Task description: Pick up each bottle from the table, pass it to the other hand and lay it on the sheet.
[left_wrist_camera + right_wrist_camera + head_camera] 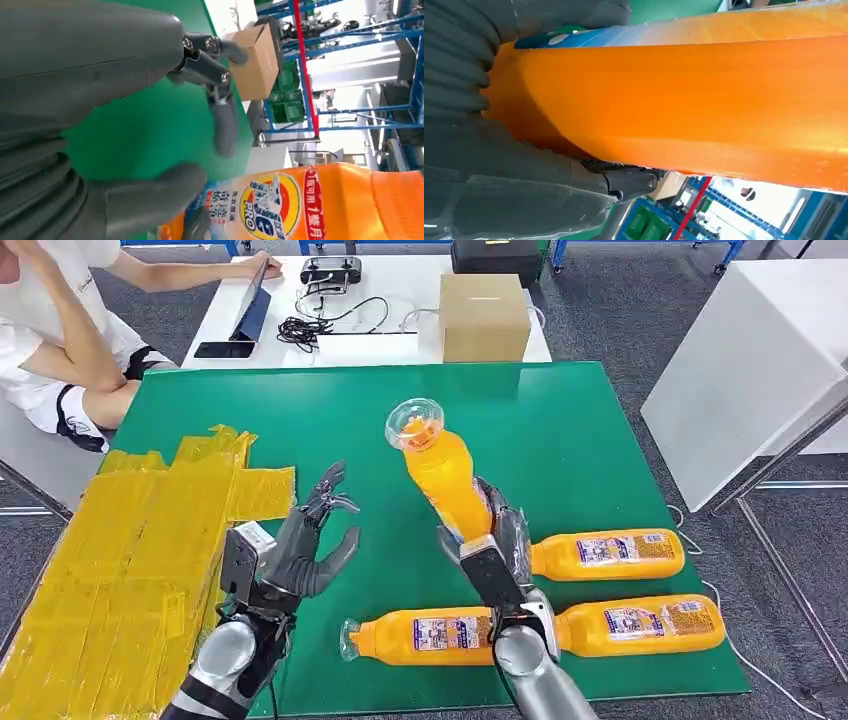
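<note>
Fingers of right hand (497, 540) wrap the lower body of 1 orange bottle (440, 465), held tilted at frame centre w/ clear cap toward upper left, above green table (590, 430). Left hand (305, 545), lower left of centre, is empty w/ fingers spread wide. 3 other bottles (425, 635) (610, 553) (640, 625) lie flat lower right; yellow sheet (130, 550) at left edge.

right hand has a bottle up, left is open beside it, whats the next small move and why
Probably bring the raised bottle across toward the left hand. The right hand grips it by its lower body, lifted off the green table, while the left hand waits with fingers apart, holding nothing. The handover comes before laying it on the yellow sheet.
</note>
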Controlling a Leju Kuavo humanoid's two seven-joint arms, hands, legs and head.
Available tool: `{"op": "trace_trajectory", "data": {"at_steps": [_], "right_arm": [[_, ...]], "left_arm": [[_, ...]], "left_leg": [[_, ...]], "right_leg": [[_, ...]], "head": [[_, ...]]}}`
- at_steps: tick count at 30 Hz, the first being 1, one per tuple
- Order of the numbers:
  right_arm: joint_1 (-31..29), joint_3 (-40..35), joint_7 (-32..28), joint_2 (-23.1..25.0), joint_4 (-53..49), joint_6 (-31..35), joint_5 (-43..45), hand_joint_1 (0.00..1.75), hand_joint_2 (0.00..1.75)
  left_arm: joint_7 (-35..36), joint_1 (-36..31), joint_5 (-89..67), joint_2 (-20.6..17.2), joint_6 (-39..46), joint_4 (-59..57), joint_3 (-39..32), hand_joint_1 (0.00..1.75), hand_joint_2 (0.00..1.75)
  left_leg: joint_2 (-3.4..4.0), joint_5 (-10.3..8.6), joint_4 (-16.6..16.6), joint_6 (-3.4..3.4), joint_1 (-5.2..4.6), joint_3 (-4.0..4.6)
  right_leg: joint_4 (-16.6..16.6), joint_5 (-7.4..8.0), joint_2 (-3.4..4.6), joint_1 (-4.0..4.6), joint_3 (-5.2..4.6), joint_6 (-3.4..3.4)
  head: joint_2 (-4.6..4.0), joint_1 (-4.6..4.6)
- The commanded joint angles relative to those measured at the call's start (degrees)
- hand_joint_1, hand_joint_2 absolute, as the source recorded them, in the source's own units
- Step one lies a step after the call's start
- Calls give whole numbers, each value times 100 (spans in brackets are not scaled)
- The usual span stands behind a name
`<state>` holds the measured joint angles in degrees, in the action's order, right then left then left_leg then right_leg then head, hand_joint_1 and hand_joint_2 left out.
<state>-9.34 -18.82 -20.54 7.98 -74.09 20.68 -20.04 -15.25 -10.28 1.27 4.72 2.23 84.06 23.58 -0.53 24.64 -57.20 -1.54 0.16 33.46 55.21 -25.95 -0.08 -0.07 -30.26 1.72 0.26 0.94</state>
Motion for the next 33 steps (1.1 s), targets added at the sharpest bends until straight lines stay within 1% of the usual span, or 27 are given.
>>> {"op": "trace_trajectory", "data": {"at_steps": [1,10,14,15,18,21,23,24,26,27,33], "right_arm": [[-194,-192,-19,-50,208,4,42,175,175],[-193,-226,-23,-72,189,4,67,175,175],[-224,-253,-29,-62,258,-11,76,175,175],[-244,-280,-25,-65,306,-7,69,175,175],[-247,-318,-9,-71,355,15,63,175,175],[-250,-359,-3,-87,410,24,73,175,175],[-257,-376,0,-90,449,17,77,175,175],[-263,-384,2,-90,473,15,80,175,175],[-282,-402,4,-84,526,12,86,175,175],[-285,-407,4,-83,536,8,87,175,175],[-305,-431,8,-74,584,3,85,175,175]], "left_arm": [[11,-294,-18,-174,31,-426,233,175,175],[-16,-299,-45,-175,106,-401,259,175,175],[6,-348,-14,-161,105,-436,258,175,175],[26,-368,34,-154,116,-470,255,2,175],[41,-366,132,-168,95,-482,296,0,175],[44,-349,232,-176,89,-503,329,0,175],[44,-347,258,-181,83,-526,345,0,175],[44,-348,276,-181,76,-541,354,0,175],[41,-360,318,-182,56,-569,369,0,175],[40,-362,323,-182,53,-572,372,0,175],[28,-363,351,-176,43,-552,386,0,175]], "left_leg": [[6,7,4,6,3,-22],[3,3,3,5,1,-11],[6,7,4,6,3,-21],[4,4,5,4,1,-14],[10,9,5,7,4,-28],[5,2,5,4,1,-13],[8,6,6,8,3,-26],[3,2,5,5,2,-14],[9,5,7,7,3,-25],[7,2,5,4,1,-13],[7,6,6,6,4,-22]], "right_leg": [[-8,-4,2,3,24,0],[-4,-2,1,2,11,-1],[-8,-5,2,4,22,-1],[-7,-3,1,2,14,0],[-10,-5,6,4,30,0],[-7,0,3,1,14,0],[-10,-3,3,4,27,-1],[-8,-1,0,2,15,0],[-10,-2,5,4,25,0],[-7,0,4,1,13,0],[-10,-3,4,4,23,0]], "head": [[0,0],[0,0],[0,0],[0,0],[0,0],[0,0],[0,0],[0,0],[0,0],[0,0],[0,0]]}}
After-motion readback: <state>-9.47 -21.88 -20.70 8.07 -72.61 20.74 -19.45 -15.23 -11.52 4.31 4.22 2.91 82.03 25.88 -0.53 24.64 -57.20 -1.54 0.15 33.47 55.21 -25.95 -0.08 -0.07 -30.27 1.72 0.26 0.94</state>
